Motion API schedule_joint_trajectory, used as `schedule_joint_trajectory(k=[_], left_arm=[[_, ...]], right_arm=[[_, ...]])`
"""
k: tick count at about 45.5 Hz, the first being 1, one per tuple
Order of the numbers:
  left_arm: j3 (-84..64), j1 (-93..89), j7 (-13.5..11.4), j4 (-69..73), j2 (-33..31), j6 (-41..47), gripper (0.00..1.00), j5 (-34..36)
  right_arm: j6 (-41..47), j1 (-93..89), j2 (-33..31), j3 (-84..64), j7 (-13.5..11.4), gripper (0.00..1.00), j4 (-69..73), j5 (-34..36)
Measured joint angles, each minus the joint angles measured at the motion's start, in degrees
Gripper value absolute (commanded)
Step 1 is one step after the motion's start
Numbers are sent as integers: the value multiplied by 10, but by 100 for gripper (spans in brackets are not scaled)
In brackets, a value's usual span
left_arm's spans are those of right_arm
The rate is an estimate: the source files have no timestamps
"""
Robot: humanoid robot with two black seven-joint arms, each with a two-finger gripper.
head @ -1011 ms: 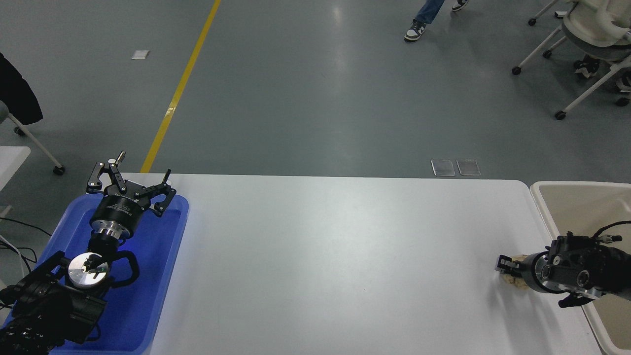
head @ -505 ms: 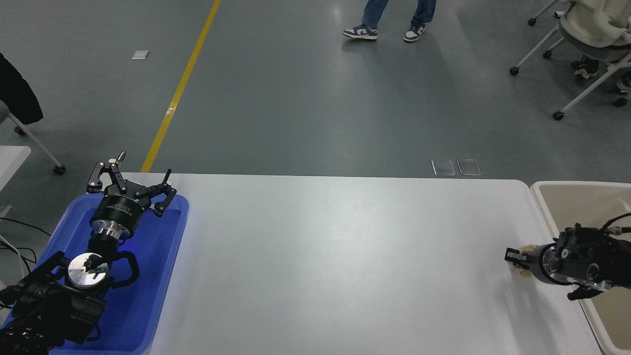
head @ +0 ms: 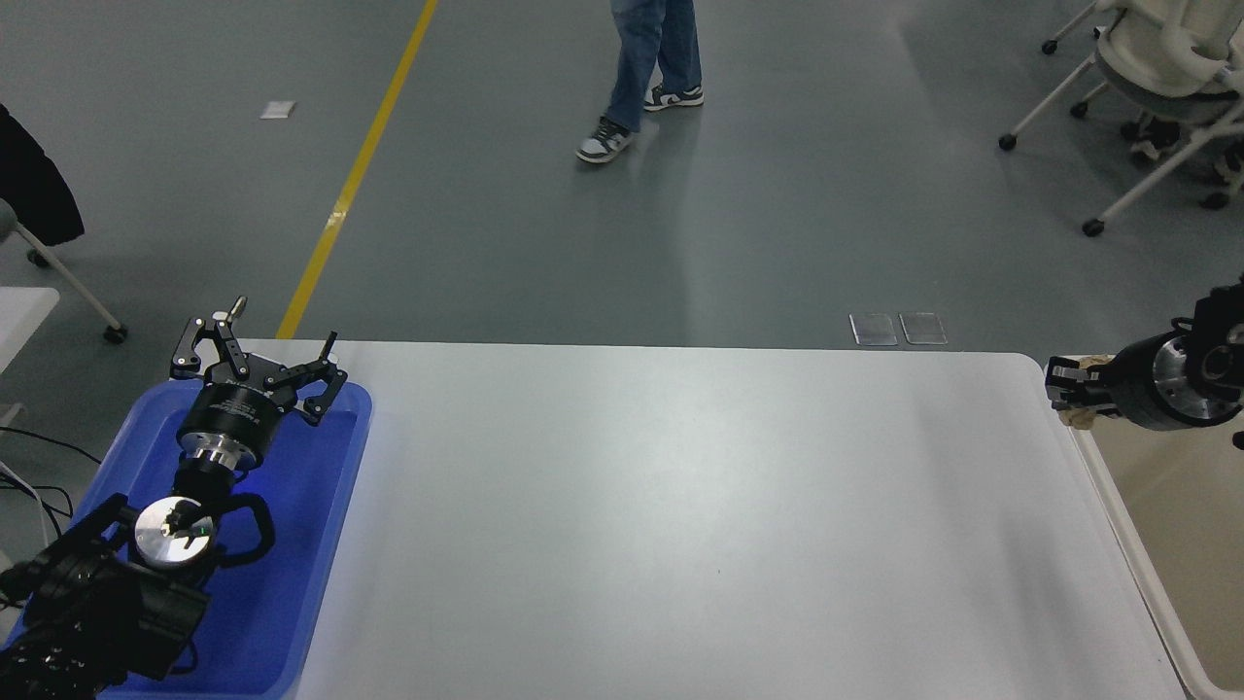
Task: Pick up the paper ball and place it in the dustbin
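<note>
Right claw [head: 1061, 385] clenched on paper ball [head: 1081, 413] over dustbin [head: 1127, 530] rim; left claw [head: 257, 356] released, parked over blue tray [head: 321, 544].

Grey floor [head: 544, 224], yellow line [head: 355, 175], white chair [head: 1152, 58].

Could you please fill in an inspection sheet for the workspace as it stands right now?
Surface: white table, bare in the middle.
Job's things: paper ball gripped above the dustbin rim's far left corner, at the table's right end.
Clutter: blue tray at the table's left end.
Grippers: right pincer shut on the ball; left pincer open, parked over the tray.
Cables: black cables at the left edge.
Surroundings: person's legs, wheeled chairs, yellow floor line.
</note>
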Motion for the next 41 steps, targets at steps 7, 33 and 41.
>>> schedule_joint_trajectory(k=[7,33,41], left_arm=[[0,0,0,0,0,0,100,0],[0,0,0,0,0,0,100,0],[0,0,0,0,0,0,100,0]], right_arm=[[45,79,-17,-23,1,0,8,-5],[129,225,-44,-71,1,0,15,-27],[109,206,-46,-73,0,0,-2,-32]])
